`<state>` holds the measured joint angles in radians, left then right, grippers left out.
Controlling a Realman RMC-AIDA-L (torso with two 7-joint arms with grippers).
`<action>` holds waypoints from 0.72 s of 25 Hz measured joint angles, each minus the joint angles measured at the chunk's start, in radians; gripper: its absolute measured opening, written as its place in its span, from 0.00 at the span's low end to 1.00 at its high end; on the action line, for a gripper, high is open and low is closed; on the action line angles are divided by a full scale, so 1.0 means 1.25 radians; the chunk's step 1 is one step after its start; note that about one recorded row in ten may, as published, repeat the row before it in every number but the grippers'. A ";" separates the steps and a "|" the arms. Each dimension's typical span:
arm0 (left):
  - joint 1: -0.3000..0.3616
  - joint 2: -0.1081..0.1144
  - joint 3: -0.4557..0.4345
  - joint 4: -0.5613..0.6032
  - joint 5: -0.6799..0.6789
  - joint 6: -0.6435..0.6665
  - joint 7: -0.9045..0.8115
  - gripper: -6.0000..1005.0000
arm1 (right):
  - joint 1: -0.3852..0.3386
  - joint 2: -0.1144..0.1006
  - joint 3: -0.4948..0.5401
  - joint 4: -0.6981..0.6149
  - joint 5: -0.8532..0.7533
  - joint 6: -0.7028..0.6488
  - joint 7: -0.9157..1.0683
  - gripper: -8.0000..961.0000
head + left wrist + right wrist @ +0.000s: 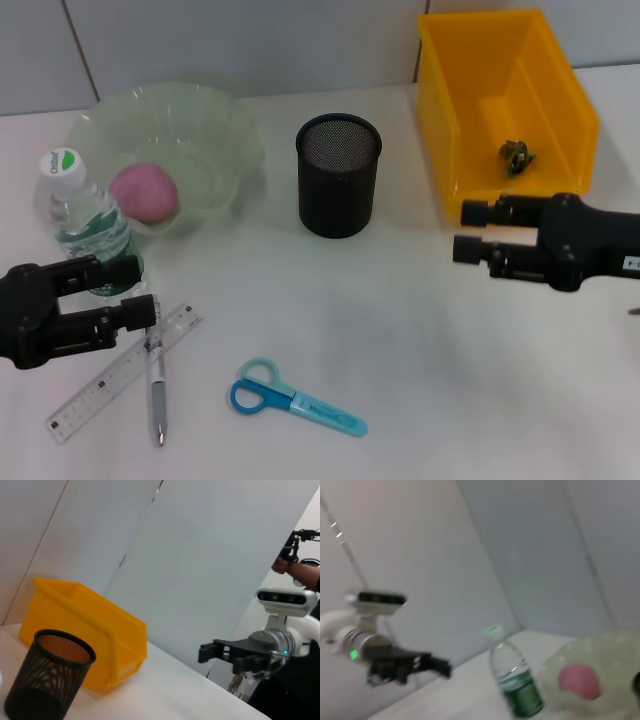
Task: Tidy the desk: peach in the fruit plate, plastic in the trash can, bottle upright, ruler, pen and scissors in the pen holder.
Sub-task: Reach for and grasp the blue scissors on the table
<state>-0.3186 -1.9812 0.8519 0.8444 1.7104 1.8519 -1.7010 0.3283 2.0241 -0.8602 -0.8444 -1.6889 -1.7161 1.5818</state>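
A pink peach (145, 192) lies in the green translucent fruit plate (215, 130). The water bottle (82, 215) stands upright beside the plate. A clear ruler (110, 385), a silver pen (157, 390) and blue scissors (295, 400) lie flat on the table near the front. The black mesh pen holder (338, 175) holds nothing I can see. Crumpled plastic (516, 156) sits in the yellow trash can (440, 120). My left gripper (143, 287) hangs open just in front of the bottle's base, above the ruler's end. My right gripper (462, 230) is open by the can's near corner.
The left wrist view shows the pen holder (47, 680), the yellow can (90, 635) and the right gripper (207, 652) farther off. In the right wrist view I see the bottle (512, 680), the peach (577, 680) and the left gripper (440, 667). A grey wall backs the white table.
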 joint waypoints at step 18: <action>-0.012 0.010 -0.003 0.009 0.005 -0.007 -0.010 0.76 | 0.157 0.042 -0.267 -0.378 -0.364 -0.066 0.486 0.63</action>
<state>-0.3331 -1.9692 0.8477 0.8557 1.7166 1.8433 -1.7141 0.5240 2.0762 -1.1943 -1.3165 -2.1435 -1.7989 2.1887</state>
